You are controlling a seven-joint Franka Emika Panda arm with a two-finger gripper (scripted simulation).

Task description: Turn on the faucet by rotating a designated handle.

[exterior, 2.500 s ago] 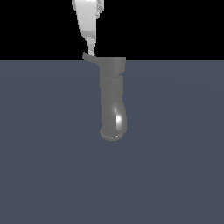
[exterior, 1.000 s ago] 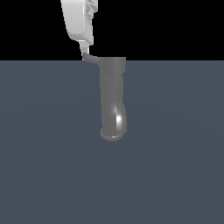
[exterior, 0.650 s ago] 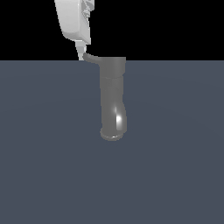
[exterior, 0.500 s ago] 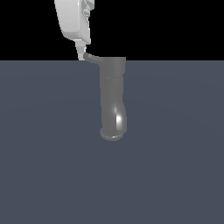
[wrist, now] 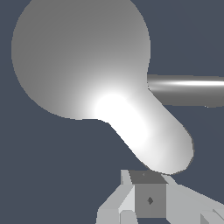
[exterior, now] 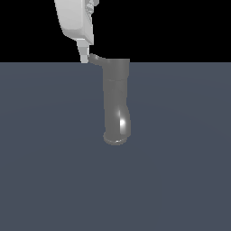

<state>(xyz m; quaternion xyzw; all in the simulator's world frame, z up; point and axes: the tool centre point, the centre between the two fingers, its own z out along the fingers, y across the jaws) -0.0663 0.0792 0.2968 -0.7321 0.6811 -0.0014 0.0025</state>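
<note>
Exterior view | gripper [exterior: 84,57] touching handle [exterior: 95,59] (faucet [exterior: 116,101] upright)

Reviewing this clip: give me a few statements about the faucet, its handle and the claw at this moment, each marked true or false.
1. The white claw is at the tip of the short thin grey lever handle, on the exterior view's left of it. True.
2. The glossy dark-grey tubular faucet has its rimmed round spout mouth at the end far from the handle. True.
3. The claw is clamped around the curved spout. False: it is up at the handle end, away from the spout.
4. The handle projects from the faucet's narrow spout end. False: it sticks out sideways from the wide cylindrical cap.
5. A second faucet stands on the dark blue-grey surface. False: there is only one.
</note>
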